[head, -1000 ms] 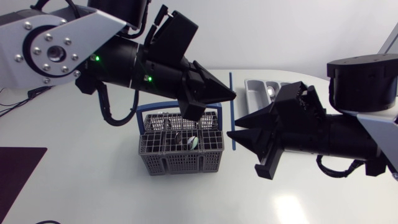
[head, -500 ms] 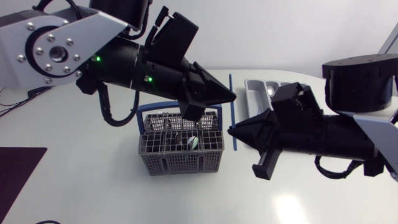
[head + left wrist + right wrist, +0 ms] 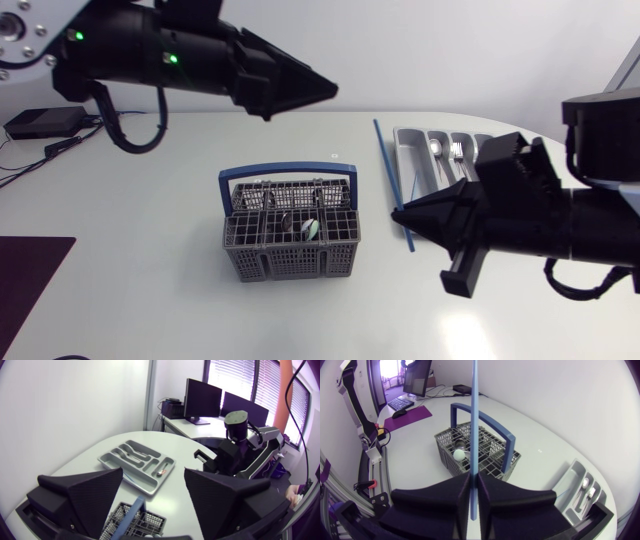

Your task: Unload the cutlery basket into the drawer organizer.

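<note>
Pinching a long thin blue stick near one end, the right gripper sits just beside the grey plastic drawer organizer, with the stick roughly parallel to its compartments from above, while the spread, empty left gripper hangs well apart.

Access to the basket from above is unobstructed, except where its blue handle is arched across the top. Along the gap between basket and organizer runs the blue rod clamped in the right gripper, by which part of the organizer is screened. The left gripper is positioned high, beyond the basket.
</note>
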Controlling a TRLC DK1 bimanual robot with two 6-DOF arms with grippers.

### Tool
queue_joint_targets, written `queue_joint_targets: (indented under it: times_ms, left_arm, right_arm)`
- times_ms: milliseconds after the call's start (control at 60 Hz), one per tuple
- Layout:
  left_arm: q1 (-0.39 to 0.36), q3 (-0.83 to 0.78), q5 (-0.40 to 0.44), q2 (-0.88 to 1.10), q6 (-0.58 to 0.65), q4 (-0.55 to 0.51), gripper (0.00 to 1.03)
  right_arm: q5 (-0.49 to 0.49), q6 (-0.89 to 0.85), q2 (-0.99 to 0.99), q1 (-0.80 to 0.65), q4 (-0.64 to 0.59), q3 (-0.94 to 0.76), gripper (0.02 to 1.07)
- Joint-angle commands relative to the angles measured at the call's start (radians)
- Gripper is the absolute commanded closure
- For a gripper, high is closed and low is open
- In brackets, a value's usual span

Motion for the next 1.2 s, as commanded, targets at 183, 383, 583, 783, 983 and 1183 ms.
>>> queue_joint_targets:
  times_ms: [183, 383, 583, 783, 983, 1183]
  left_arm:
    - [0.083, 0.0, -0.048, -0.076, 0.078, -0.078, 0.05]
    - [0.051, -0.112, -0.155, -0.111, 0.2, -0.156, 0.05]
    - [-0.027, -0.218, -0.31, -0.151, 0.226, -0.185, 0.05]
    - [-0.098, -0.298, -0.404, -0.174, 0.217, -0.185, 0.05]
    - [-0.102, -0.336, -0.427, -0.176, 0.209, -0.183, 0.05]
    - [-0.122, -0.362, -0.456, -0.176, 0.2, -0.183, 0.05]
  right_arm:
    - [-0.061, -0.026, 0.008, -0.204, -0.04, -0.009, 1.01]
    - [-0.071, 0.018, 0.24, -0.368, 0.02, 0.043, 1.01]
    - [0.04, 0.122, 0.524, -0.397, 0.074, 0.158, 1.02]
    - [0.158, 0.227, 0.752, -0.378, 0.103, 0.292, 1.02]
    - [0.244, 0.305, 0.93, -0.375, 0.065, 0.428, 1.01]
    - [0.299, 0.343, 1.067, -0.374, 0.011, 0.553, 1.01]
